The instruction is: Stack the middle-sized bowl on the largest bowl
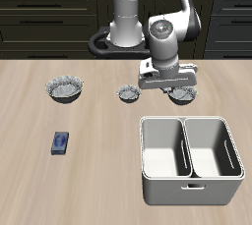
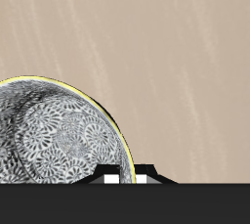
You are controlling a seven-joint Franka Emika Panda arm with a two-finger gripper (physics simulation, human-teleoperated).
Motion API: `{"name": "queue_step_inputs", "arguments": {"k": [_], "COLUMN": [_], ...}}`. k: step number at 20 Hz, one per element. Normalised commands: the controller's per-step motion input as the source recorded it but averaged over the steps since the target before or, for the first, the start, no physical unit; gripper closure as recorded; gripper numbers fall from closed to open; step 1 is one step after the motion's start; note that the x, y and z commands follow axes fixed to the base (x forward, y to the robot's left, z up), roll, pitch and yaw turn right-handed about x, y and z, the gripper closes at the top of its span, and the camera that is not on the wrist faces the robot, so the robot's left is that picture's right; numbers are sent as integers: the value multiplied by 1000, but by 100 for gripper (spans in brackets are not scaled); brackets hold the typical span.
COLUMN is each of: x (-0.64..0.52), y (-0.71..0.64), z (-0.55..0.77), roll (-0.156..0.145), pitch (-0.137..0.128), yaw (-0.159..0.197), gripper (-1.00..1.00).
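Three patterned grey bowls sit in a row across the table point(image 1: 108, 121) in the exterior view: the largest bowl point(image 1: 65, 89) at one end, a tiny one point(image 1: 128, 94) in the middle, and the middle-sized bowl point(image 1: 183, 95) partly hidden under the gripper point(image 1: 169, 80), behind the white two-compartment bin point(image 1: 190, 160). A small blue object point(image 1: 61, 142) lies nearer the front edge. Wrist view shows the middle-sized bowl point(image 2: 54, 135) close up, patterned inside; can't tell how far the fingers are open or whether they've got it.

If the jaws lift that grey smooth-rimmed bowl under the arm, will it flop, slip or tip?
The grey bowl with a smooth yellow rim and patterned dark inside looks rigid, so it probably won't flop. Its rim looks thin and smooth, so a grip there might slip or tilt it. It sits wide and shallow on the wooden table, so a push would likely slide rather than tip it.
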Motion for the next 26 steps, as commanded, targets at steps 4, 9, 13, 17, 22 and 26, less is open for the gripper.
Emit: {"name": "queue_step_inputs", "arguments": {"k": [4,9,13,17,22,26], "x": [17,9,-9,2,54,117], "y": [18,-14,-127,-150,-218,-366], "z": [314,385,641,467,395,199], "roll": [18,12,-8,-25,-41,-79], "pitch": [-39,-51,-98,-70,-70,-26], "yaw": [-5,2,-1,21,47,57], "gripper": [100,100,100,100,100,100]}}
